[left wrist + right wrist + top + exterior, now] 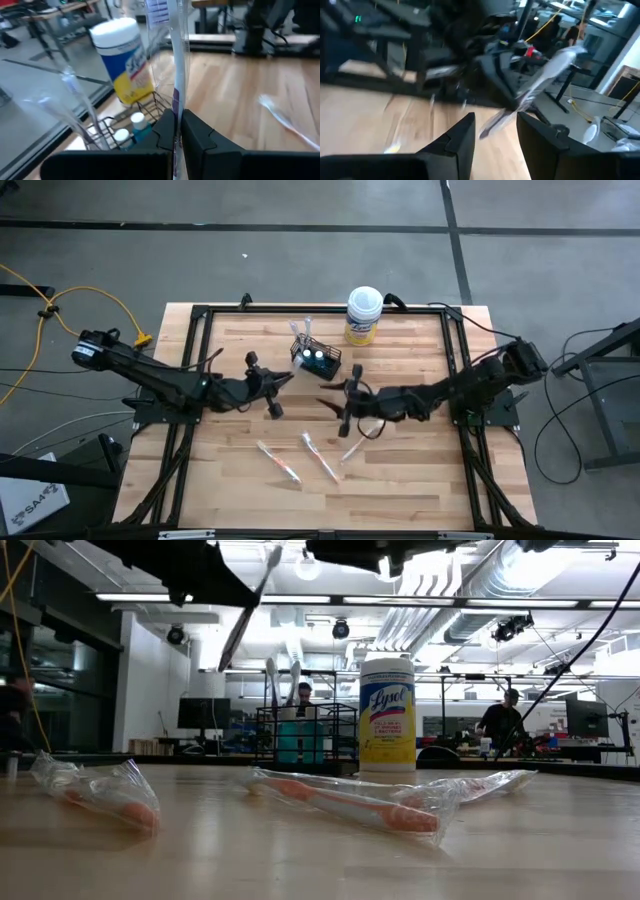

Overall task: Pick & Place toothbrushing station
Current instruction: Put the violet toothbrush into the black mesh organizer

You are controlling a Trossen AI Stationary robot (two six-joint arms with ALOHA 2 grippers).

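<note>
Now, left to right across the worktop (400, 490):
Left gripper (279, 383): hung in the air just left of the basket, fingers (165, 131) pinched together on a wrapped toothbrush (176, 75).
Held toothbrush: in the low view it slanted up off the wood, head uppermost, clear of everything below.
Basket (316, 360): black wire mesh, at the back centre of the worktop, with two white-capped teal tubes (316, 359) inside and a couple of brushes already standing in it.
Canister (363, 315): white lid, yellow label, just behind and right of the basket; not part of the job.
Right gripper (338, 402): lay just in front of the basket, fingers apart, nothing between them.
Loose toothbrushes (279, 461): three in clear wrappers lay on the front half of the worktop, well apart from the basket.
Step in hand: by my reading, bringing one brush to the right gripper, with the handover not yet made.
Next move: it called for bringing the brush over the basket's open top, tipping it upright, missing the tubes and standing brushes, then letting go.
</note>
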